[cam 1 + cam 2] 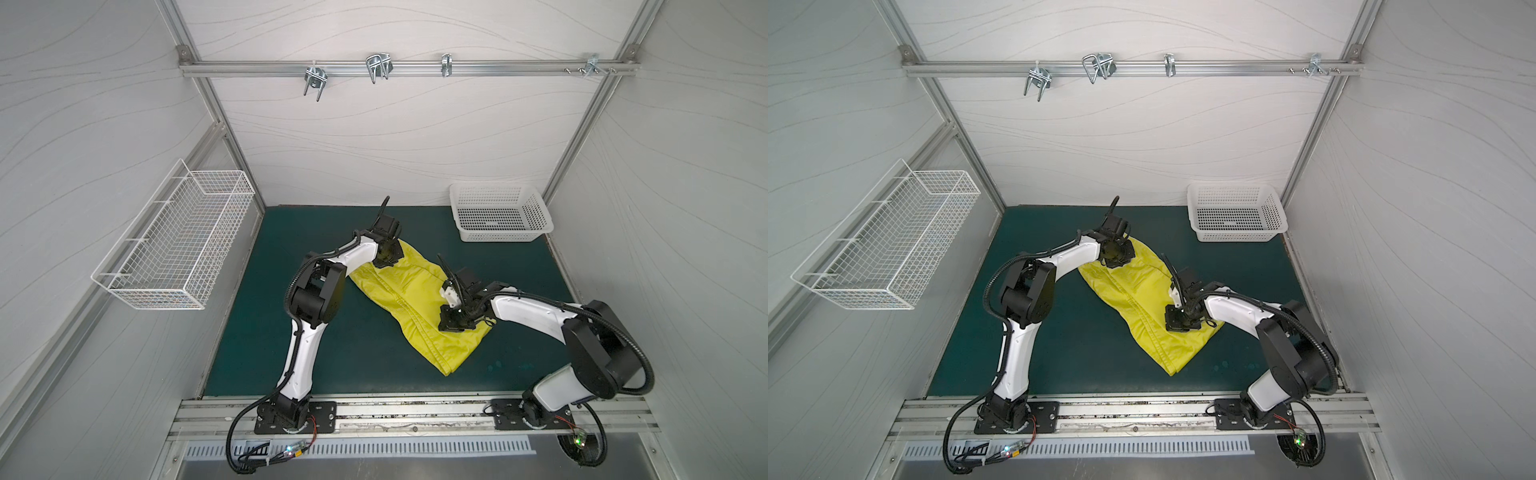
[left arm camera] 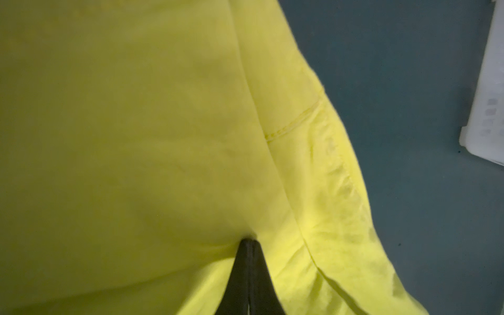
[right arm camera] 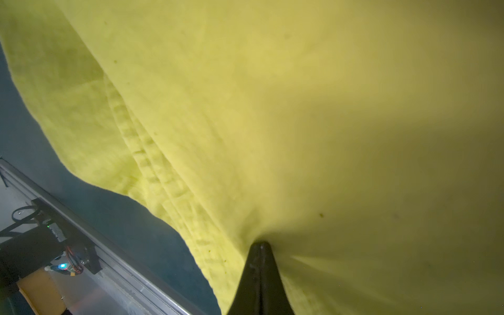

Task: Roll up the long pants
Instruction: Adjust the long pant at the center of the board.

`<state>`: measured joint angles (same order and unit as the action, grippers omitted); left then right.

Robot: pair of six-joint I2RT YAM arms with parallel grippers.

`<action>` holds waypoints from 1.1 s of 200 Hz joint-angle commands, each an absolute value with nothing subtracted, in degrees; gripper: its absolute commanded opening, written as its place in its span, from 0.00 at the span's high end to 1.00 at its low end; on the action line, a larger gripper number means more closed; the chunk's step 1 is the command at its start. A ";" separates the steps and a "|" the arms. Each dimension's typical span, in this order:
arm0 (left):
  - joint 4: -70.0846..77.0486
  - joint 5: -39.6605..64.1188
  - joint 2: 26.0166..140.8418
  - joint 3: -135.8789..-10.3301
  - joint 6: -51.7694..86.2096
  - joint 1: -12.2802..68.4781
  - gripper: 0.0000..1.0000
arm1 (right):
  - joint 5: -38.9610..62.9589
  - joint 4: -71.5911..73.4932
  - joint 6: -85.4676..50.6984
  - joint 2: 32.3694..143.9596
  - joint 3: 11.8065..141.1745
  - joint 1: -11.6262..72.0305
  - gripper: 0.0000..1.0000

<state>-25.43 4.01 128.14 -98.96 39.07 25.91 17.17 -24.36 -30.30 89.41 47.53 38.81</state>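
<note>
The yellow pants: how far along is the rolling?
Done: the long pants appear doubled over in layers on the green mat. In hand: the left end effector and right end effector are each shut on a pinch of fabric. Left: no rolled part shows yet, so the rolling itself.

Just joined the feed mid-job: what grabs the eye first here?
The bright yellow-green pants lie folded mid-table, vivid against the dark green mat. The left gripper is shut on their far end, and the right gripper is shut on their edge nearer the right arm. A white basket sits in the far right corner.
</note>
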 commanded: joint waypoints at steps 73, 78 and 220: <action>-22.82 5.06 114.41 -88.50 38.74 22.46 1.00 | 14.79 -33.89 -25.14 84.20 61.17 38.29 1.00; -23.36 5.34 114.23 -87.80 39.25 22.21 1.00 | 14.28 -34.23 -24.99 83.61 60.61 37.91 1.00; -29.01 10.47 140.65 -114.84 39.03 21.53 1.00 | 13.55 -22.83 -31.13 89.34 45.79 36.75 1.00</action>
